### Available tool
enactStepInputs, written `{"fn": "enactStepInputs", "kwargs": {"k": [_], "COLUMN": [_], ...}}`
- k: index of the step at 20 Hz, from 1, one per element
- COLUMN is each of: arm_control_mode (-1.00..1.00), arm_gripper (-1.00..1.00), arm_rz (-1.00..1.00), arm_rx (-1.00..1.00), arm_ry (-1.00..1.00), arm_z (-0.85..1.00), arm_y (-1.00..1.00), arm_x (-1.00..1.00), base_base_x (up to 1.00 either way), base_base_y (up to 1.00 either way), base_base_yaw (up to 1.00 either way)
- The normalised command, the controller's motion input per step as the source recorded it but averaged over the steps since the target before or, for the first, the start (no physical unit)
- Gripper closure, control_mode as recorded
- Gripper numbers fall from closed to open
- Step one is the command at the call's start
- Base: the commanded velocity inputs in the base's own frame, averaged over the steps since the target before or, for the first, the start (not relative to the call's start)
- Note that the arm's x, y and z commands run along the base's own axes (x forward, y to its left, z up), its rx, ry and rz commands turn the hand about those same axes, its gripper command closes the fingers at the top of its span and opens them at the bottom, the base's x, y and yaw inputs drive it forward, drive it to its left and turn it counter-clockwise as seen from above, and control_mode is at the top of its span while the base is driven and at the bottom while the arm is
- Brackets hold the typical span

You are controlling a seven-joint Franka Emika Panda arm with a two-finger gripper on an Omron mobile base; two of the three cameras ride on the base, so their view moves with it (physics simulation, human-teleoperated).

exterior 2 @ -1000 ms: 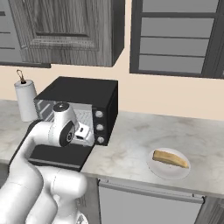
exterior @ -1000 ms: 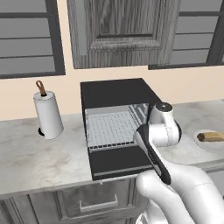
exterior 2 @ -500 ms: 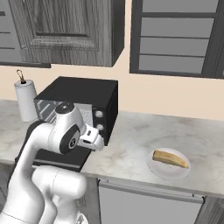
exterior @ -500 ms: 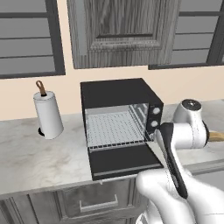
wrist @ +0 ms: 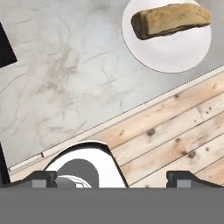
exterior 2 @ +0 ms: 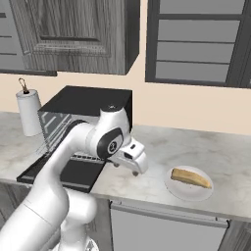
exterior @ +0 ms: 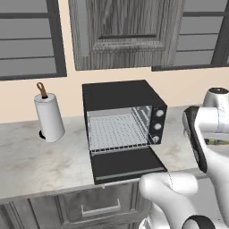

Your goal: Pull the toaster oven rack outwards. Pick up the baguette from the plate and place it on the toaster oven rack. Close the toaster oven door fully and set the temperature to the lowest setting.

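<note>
The oven (exterior: pixel 123 125) is seen on the counter (exterior 2: pixel 162 147) with its door (exterior: pixel 127 164) folded down flat in front. The rack (exterior: pixel 117 133) is seen inside the oven, and its front edge is near the opening, just behind the door. It cannot be told if it has been pulled out far enough.

The plate (exterior 2: pixel 188 188) is set to the right of the oven, well apart from it. The baguette (exterior 2: pixel 191 178) is laid across the plate.

The gripper (wrist: pixel 111 178) is held between the oven and the plate, above the counter's front edge. The jaws are spread wide and nothing is held in them. The baguette is seen at the top of the hand view, well apart from the tips.

The step in hand is judged to be the reach for the baguette.

Some things could go wrong. The baguette is long, so if it is grabbed near one end it could tip and be dropped. If the tips are brought down too low, the plate could be pushed or knocked off the counter. On the way back, the open door could be hit by the arm.
</note>
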Motion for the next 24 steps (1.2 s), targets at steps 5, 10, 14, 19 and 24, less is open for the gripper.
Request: {"fn": "enactStepInputs", "kwargs": {"k": [5, 10, 14, 19, 24], "arm_control_mode": [-1.00, -1.00, -1.00, -1.00, -1.00], "arm_gripper": [-1.00, -1.00, -1.00, -1.00, -1.00], "arm_rz": [-0.38, -0.10, -0.03, -0.07, -0.09], "arm_rx": [0.03, 0.05, 0.12, 0.07, 0.00], "arm_ry": [0.05, -0.23, -0.04, -0.04, -0.01], "arm_z": [-0.21, -0.16, -0.04, -0.05, -0.36], "arm_y": [-1.00, -0.79, -0.45, -0.20, -0.41], "arm_x": [0.00, 0.07, 0.38, 0.63, 0.45], "base_base_x": [0.00, 0.00, 0.00, 0.00, 0.00], "base_base_y": [0.00, 0.00, 0.00, 0.00, 0.00], "base_base_yaw": [0.00, 0.00, 0.00, 0.00, 0.00]}}
